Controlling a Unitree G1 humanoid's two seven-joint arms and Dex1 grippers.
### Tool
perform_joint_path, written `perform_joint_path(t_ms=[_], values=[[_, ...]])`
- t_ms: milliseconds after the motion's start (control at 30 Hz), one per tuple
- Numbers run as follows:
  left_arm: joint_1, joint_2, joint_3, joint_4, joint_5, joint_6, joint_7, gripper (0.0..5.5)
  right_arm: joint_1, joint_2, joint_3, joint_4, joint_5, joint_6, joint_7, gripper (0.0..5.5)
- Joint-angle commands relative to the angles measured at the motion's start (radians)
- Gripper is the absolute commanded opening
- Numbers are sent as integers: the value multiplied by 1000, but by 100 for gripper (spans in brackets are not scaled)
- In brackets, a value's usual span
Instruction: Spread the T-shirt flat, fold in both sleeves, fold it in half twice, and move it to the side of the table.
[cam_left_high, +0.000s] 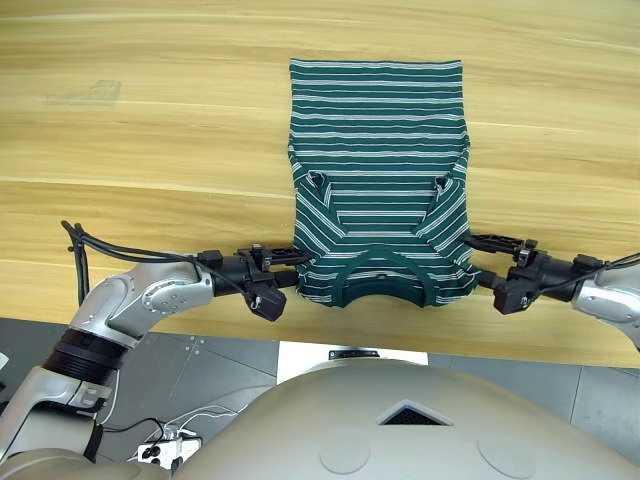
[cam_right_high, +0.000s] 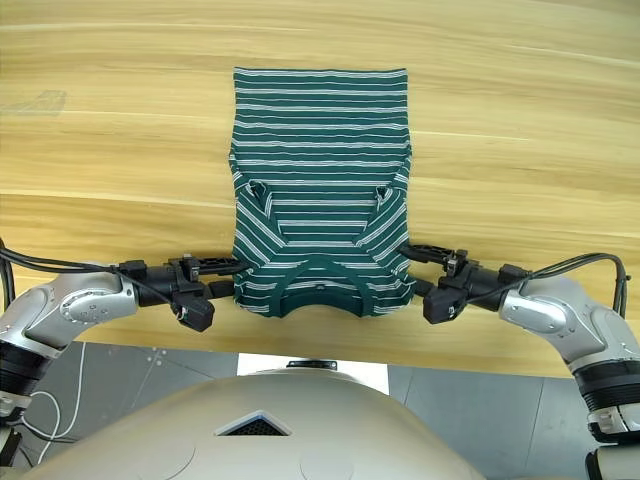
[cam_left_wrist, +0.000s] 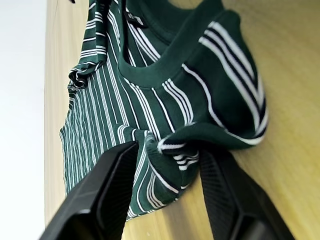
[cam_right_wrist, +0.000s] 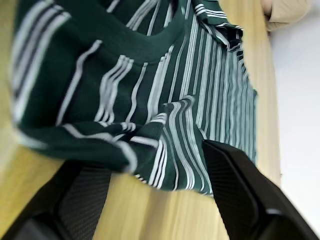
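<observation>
Straddling T-shirt (cam_left_high: 378, 150) shoulders w/ L gripper (cam_left_high: 298, 266) part open, R gripper (cam_left_high: 474, 260) open (nothing pinched). Best next: closing evenly, lifting together.

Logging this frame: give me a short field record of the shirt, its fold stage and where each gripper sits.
surface: light wooden table
garment: green T-shirt with white stripes, lying flat
orientation: collar toward the robot, hem on the far side
sleeves: both folded in over the body of the shirt
halving folds: not yet done
left gripper: at the shirt's near left shoulder corner
right gripper: at the shirt's near right shoulder corner
grip: none for either
</observation>
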Motion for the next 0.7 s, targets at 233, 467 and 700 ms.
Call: perform_joint_path(t_ms=[233,467,700], values=[[24,-2,-72,78,89,21,-52,219,13,-37,7,-20,17,7,72,318],[-4,-13,-88,106,91,8,-52,219,57,-59,17,-64,19,1,95,318],[-54,-40,-116,149,100,-14,-48,219,-11,4,62,-16,-10,3,96,318]])
